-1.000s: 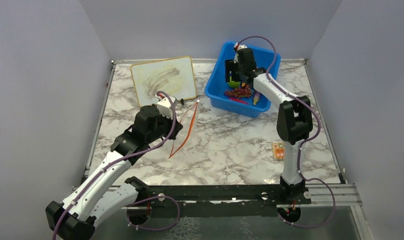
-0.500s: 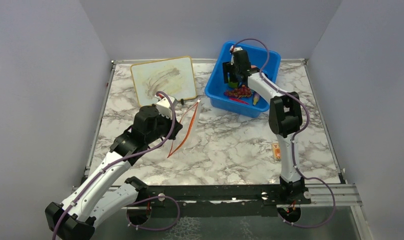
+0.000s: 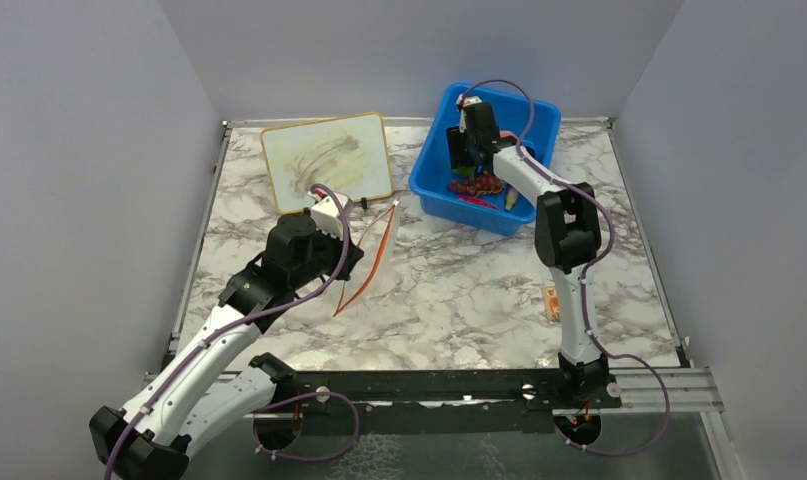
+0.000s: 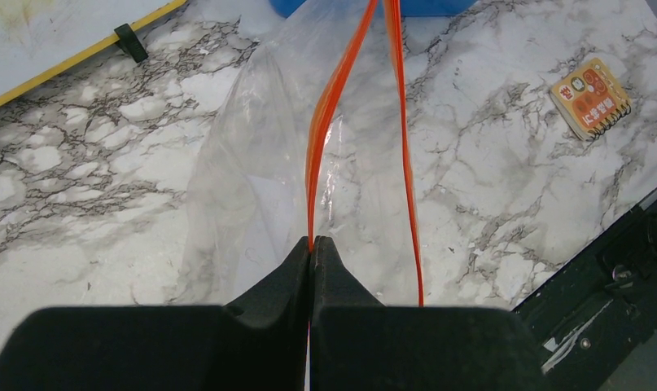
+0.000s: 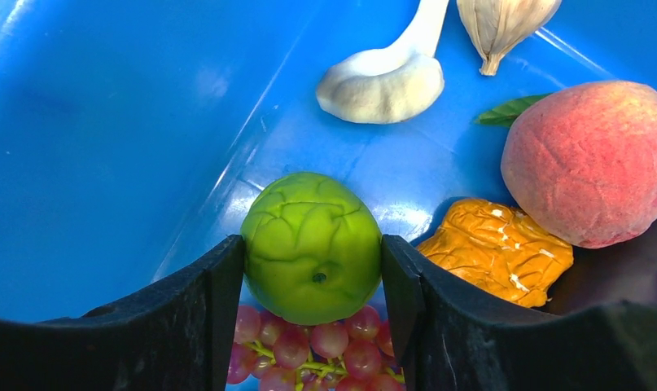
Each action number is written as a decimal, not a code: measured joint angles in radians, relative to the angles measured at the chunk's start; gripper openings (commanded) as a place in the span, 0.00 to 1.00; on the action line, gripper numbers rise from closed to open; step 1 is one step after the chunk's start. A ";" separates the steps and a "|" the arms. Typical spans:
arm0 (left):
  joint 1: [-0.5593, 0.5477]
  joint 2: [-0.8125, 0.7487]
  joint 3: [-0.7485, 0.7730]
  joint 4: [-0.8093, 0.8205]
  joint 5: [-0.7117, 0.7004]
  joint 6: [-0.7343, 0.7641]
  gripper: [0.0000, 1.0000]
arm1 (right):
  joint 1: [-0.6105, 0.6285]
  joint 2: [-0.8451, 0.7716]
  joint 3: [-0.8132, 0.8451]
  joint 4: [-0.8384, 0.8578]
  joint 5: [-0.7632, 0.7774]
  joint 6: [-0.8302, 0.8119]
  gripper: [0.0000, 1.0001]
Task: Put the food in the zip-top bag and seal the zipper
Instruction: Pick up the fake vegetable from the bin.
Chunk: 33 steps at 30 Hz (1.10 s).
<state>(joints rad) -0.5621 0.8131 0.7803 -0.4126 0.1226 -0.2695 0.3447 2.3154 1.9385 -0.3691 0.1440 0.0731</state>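
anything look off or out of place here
Nothing is spilled or broken. Two small oddities: the whiteboard at the far left lies askew and is smeared with brownish streaks, and a small orange booklet lies alone on the near right of the table.

Soft, even light is falling on a white-and-grey marble-patterned table top (image 3: 459,290), which is sitting boxed in by plain pale lavender-grey walls (image 3: 379,50) on three sides, with a black rail (image 3: 429,384) running along its near edge.
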 measured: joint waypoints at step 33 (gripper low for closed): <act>0.000 -0.009 -0.004 0.000 -0.063 -0.039 0.00 | -0.002 -0.540 -0.490 0.034 -0.063 0.082 0.27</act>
<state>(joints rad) -0.5621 0.8043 0.7765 -0.4122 0.0597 -0.3080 0.3431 1.7752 1.4483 -0.3355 0.0807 0.1547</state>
